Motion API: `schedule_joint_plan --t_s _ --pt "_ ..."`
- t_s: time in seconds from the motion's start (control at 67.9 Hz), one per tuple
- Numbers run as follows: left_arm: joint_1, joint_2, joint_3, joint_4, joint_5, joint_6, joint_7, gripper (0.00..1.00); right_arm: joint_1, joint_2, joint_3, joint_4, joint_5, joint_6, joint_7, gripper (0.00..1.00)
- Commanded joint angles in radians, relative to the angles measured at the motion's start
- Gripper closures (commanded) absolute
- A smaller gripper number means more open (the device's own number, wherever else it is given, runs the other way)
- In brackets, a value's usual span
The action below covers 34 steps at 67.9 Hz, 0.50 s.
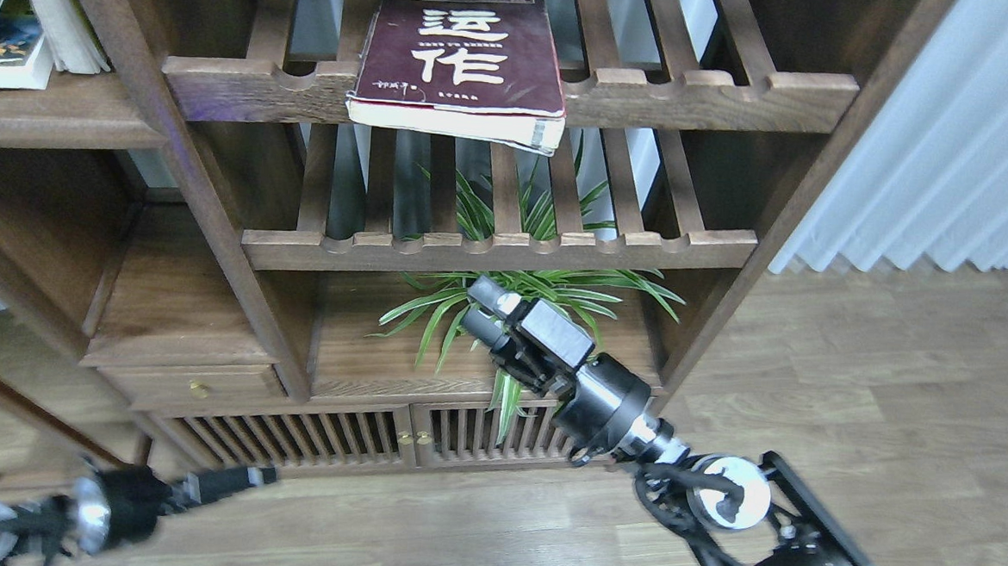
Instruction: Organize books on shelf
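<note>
The thick maroon book (464, 52) with big white Chinese characters lies flat on the upper slatted rack (695, 99), its front edge hanging over the notched rail. The solid brown shelf (55, 117) is at the upper left and carries a few books (7, 46) cut off by the view's edge; I cannot tell which ones they are. My right gripper (485, 310) is below the lower slatted rack, in front of the plant, with its fingers a little apart and nothing between them. My left gripper (243, 478) is low at the bottom left, dark and narrow.
A green spider plant (538, 293) stands on the board behind the right gripper. A lower slatted rack (506, 249) is just above the gripper. Cabinet doors (358, 435) and a small drawer (197, 383) are below. A white curtain (951, 142) hangs at the right, over a wooden floor.
</note>
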Motion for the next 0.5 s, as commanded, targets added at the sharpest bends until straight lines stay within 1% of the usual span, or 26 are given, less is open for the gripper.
schedule_joint_plan --t_s 0.0,0.192,0.221,0.236,0.28,0.486 --pt "0.007 -0.009 0.000 0.011 0.002 0.000 0.000 0.00 0.043 0.000 -0.002 0.021 -0.015 -0.054 0.016 0.06" --pt "0.018 -0.009 0.000 0.026 0.002 0.000 -0.004 0.00 0.117 0.000 0.000 0.026 -0.024 -0.141 0.038 0.06" --pt "0.021 -0.009 0.000 0.032 0.002 0.000 -0.004 0.00 0.135 0.000 0.002 0.026 -0.027 -0.160 0.042 0.06" --pt "0.033 -0.009 0.000 0.037 0.002 0.000 -0.006 0.00 0.168 0.000 0.003 0.024 -0.029 -0.199 0.053 0.06" --pt "0.041 -0.009 0.000 0.044 0.002 0.000 -0.006 0.00 0.201 0.000 0.009 0.024 -0.029 -0.232 0.064 0.06" --pt "0.065 -0.007 -0.002 0.061 0.001 0.000 -0.009 0.00 0.313 0.000 0.018 0.019 -0.030 -0.351 0.090 0.06"
